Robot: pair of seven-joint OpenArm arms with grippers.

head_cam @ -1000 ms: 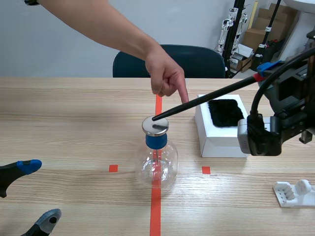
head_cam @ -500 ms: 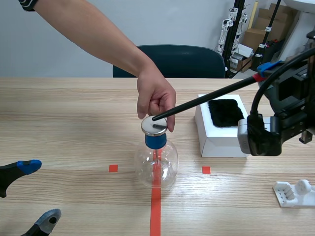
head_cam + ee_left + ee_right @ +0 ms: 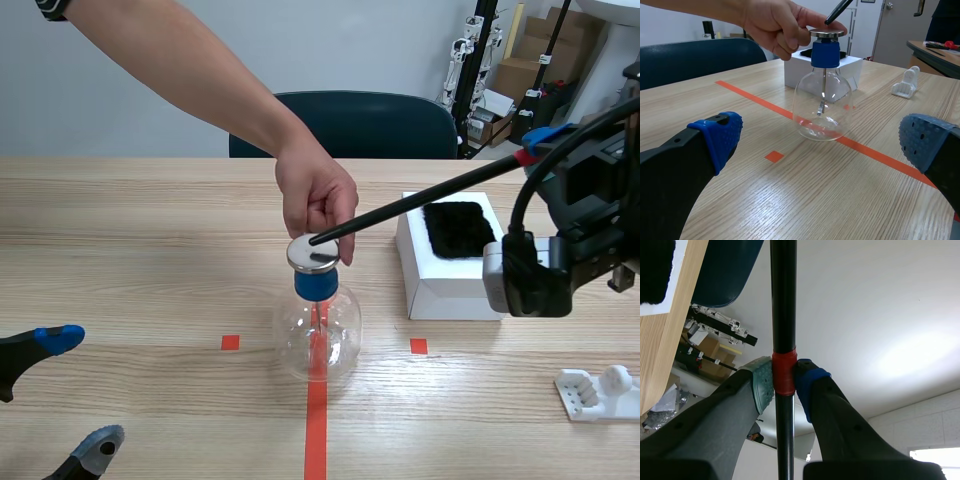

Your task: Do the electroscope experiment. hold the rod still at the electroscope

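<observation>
Right gripper (image 3: pixel 784 382) tight around rod (image 3: pixel 410 205); rod tip at electroscope (image 3: pixel 318 335) cap, partly in front of hand (image 3: pixel 312 195); left gripper (image 3: pixel 822 140) fingers apart

Black rod (image 3: pixel 420 199), blue-collared clear electroscope (image 3: pixel 318 312)

1. In the scene view the light is bright, even and comes from overhead; the counter (image 3: pixel 130 250) shows no hard shadows.
2. The glass flask (image 3: pixel 318 335) throws only a faint, soft shadow at its foot, toward 6 o'clock, and small white glints sit on its wall.
3. Its metal cap (image 3: pixel 313 255) carries a pale sheen.
4. The white box (image 3: pixel 450 270) is bright on top and greyer on the side facing 6 o'clock.
5. In the left wrist view the left hand (image 3: pixel 823 144) is close and fairly sharp, its blue pads (image 3: pixel 722 137) visibly bumpy, and the flask is crisp.
6. In the right wrist view the ceiling (image 3: pixel 880 305) has a washed-out glare patch at 3 o'clock of the rod (image 3: pixel 783 300), and the right hand (image 3: pixel 784 382) looks dark against it.
</observation>
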